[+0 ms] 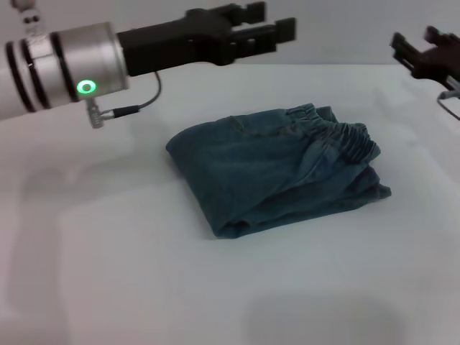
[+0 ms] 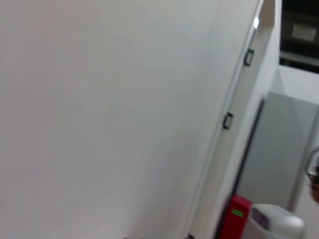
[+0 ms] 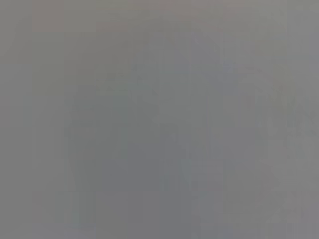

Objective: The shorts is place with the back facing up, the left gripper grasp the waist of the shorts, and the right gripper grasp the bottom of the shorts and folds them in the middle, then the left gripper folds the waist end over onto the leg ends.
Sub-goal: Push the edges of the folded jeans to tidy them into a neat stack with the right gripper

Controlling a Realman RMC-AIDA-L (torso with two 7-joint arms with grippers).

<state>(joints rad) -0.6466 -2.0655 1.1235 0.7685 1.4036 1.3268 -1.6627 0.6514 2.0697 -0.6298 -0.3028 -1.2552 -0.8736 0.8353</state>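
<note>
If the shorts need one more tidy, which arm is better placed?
Probably left. The left claw hangs above the table just behind the shorts; the right claw sits at the far right edge.

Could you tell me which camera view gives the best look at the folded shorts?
The head view: the shorts lie folded on the table, waist on top. The left wrist view shows walls, a red box and a white device; the right wrist view shows nothing recognisable.

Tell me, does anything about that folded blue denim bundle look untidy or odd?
Slightly. The folded blue denim shorts lie askew on the white table, the ruffled elastic waist bunched on top and the lower layers poking out unevenly.
</note>
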